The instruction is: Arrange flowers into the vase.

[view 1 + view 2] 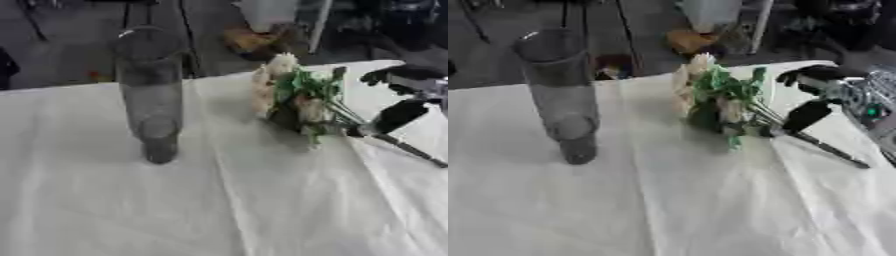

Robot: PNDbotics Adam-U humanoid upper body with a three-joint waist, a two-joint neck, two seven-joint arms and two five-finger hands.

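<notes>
White cloth covers the table (262, 210); the right hand (820, 95) is open near the flowers (715, 97) by their stems, well apart from the vase (150, 90). Swinging them across could tip that tall, narrow vase.

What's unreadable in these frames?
- Right hand: any touch on the flowers is unclear; blur and stems hide any contact in both views.
- Vase: contents are lost to blur.
- Left hand: outside both views.
- Floor clutter beyond the table: too blurred to identify.
</notes>
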